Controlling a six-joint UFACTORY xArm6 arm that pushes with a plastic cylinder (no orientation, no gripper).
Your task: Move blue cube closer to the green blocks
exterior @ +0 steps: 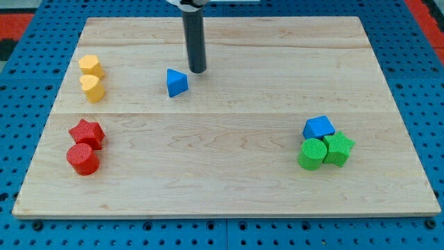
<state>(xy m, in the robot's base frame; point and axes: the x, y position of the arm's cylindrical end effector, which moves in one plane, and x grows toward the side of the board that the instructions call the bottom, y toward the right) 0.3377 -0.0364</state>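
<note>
The blue cube (pixel 318 128) sits at the view's right, touching the two green blocks below it: a green cylinder (pixel 312 154) and a green star-shaped block (pixel 338 148). My tip (pixel 198 71) is near the view's top centre, far to the left of the cube. It stands just up and right of a blue triangular block (pixel 177 82), close to it but apart.
A yellow hexagonal block (pixel 91 66) and a yellow heart-shaped block (pixel 92 88) sit at the upper left. A red star (pixel 87 132) and a red cylinder (pixel 83 159) sit at the lower left. The wooden board (pixel 222 187) ends on a blue pegboard.
</note>
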